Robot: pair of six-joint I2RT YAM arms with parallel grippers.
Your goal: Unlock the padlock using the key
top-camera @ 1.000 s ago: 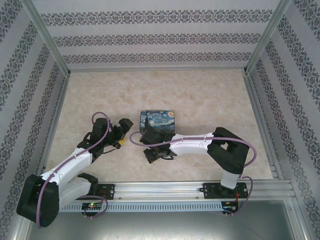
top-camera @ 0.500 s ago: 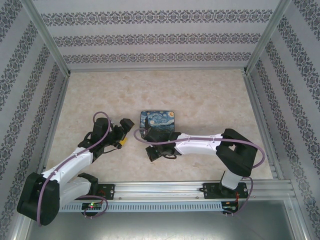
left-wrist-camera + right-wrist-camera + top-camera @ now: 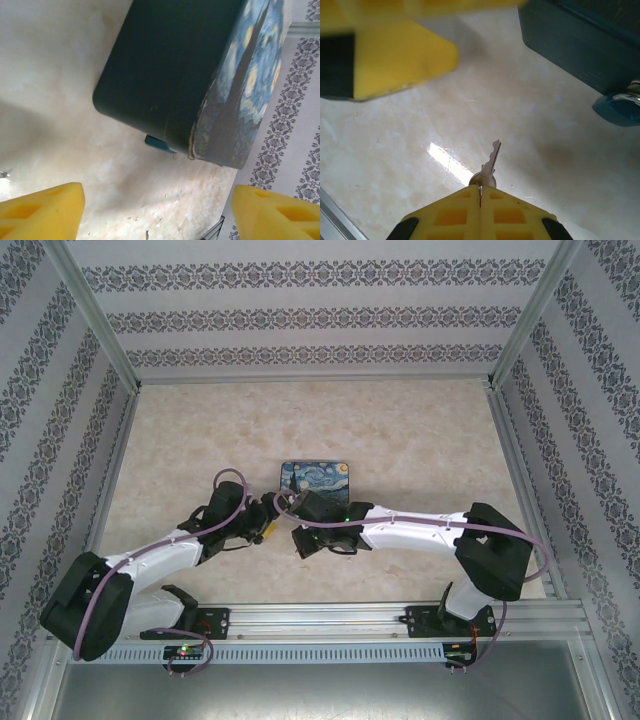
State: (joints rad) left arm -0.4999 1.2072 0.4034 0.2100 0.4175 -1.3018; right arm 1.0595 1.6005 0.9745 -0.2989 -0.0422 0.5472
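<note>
Right gripper [image 3: 480, 194] clenched on key [image 3: 490, 159] at lower centre, padlock [image 3: 619, 106] at right edge beside case [image 3: 580, 45], left gripper [image 3: 157, 210] released, facing case.

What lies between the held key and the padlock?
In the right wrist view the stretch is bare tabletop: nothing sits between the key, pinched in the right gripper, and the padlock at the dark case.
</note>
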